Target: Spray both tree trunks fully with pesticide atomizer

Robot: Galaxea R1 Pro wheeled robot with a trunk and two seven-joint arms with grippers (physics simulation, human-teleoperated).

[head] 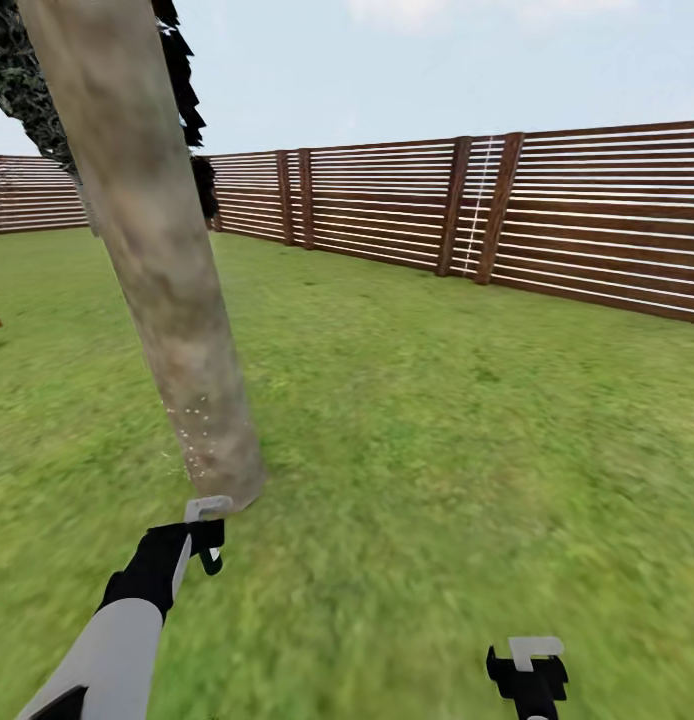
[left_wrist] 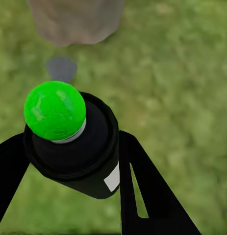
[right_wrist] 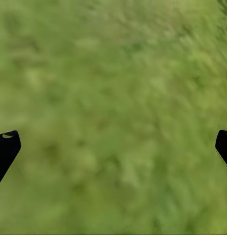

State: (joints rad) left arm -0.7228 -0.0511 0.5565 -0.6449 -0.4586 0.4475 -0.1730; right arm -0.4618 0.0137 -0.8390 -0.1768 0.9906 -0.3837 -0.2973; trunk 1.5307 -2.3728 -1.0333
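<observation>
No writing or brand can be read anywhere; the only label-like mark is a small blank white patch on the side of the pesticide atomizer (left_wrist: pixel 74 147), a black cylindrical can topped by a bright green round cap.

In the left wrist view the atomizer sits clamped between the two black fingers (left_wrist: pixel 142 186) of the left gripper (left_wrist: pixel 69 161), one finger pressed against each side of the can. Its green top faces the base of the tree trunk (left_wrist: pixel 76 19), which stands on the grass just ahead, blurred.

From the head view the left arm — grey forearm, black wrist — reaches forward and slightly inward, ending with the left gripper (head: pixel 202 545) low over the lawn (head: pixel 437 420), close to the foot of the mottled tan-grey tree trunk (head: pixel 157 260). The trunk leans and rises out of frame; a scatter of tiny pale specks shows on its lower part.

The right gripper (head: pixel 528 672) is held low at the near right, well apart from the trunk. In the right wrist view its fingers (right_wrist: pixel 5 147) stand spread wide — only their black tips at each edge, blurred grass between them.

A brown slatted wooden fence (head: pixel 547 220) rings the lawn behind.
</observation>
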